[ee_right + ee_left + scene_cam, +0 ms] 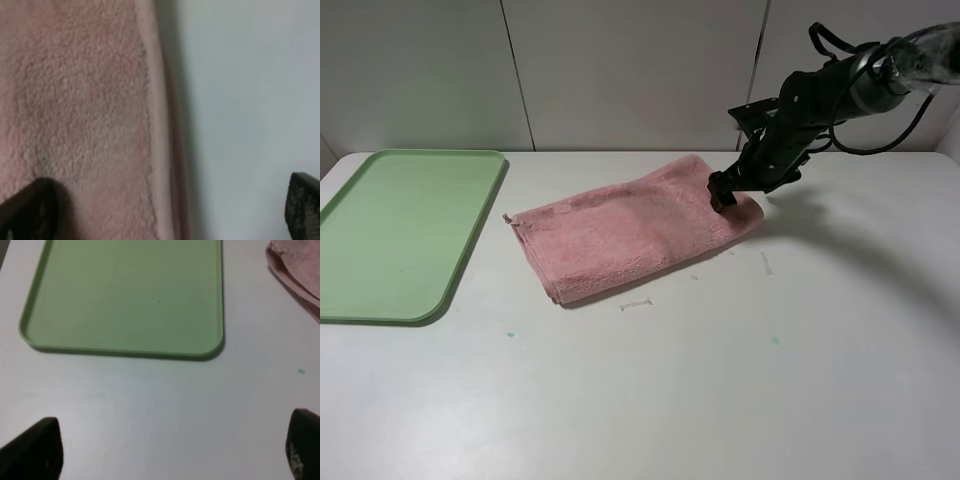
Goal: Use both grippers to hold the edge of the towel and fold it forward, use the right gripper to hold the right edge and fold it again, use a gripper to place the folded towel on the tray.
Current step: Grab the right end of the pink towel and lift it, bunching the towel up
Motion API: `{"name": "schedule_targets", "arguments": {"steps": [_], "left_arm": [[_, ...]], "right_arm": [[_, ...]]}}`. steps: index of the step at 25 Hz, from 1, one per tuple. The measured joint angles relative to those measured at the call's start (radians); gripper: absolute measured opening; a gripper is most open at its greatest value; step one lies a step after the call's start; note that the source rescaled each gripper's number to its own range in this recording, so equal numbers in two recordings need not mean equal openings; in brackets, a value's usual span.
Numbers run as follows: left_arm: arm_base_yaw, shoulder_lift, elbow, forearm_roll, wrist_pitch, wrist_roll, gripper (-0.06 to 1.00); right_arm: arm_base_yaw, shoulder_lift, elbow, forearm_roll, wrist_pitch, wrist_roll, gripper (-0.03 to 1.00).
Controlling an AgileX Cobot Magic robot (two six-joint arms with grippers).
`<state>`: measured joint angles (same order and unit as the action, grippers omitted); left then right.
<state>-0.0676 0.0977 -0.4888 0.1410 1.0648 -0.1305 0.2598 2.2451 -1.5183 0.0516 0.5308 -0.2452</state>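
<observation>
Once-folded towel [630,235] lies on worktop [720,380], just right of tray [400,230]. Right end effector [722,195] released, straddling right edge [159,125] (likely set for second fold). Left end effector [170,450] released, empty, near tray.

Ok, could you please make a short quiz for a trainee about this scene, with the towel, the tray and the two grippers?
1. True or false: the towel lies on the tray.
2. Where is the right gripper? A. At the towel's right end. B. Above the tray. C. At the towel's left end.
3. Short answer: how do the jaws of the left gripper stand?

Key:
1. False. The towel lies on the table, beside the tray.
2. A.
3. Open, with nothing between them.
</observation>
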Motion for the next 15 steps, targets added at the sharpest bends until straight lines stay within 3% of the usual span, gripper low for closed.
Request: {"name": "schedule_targets", "arguments": {"steps": [15], "left_arm": [[0.000, 0.000, 0.000, 0.000, 0.000, -0.001, 0.88]], "right_arm": [[0.004, 0.033, -0.005, 0.043, -0.013, 0.001, 0.99]]}}
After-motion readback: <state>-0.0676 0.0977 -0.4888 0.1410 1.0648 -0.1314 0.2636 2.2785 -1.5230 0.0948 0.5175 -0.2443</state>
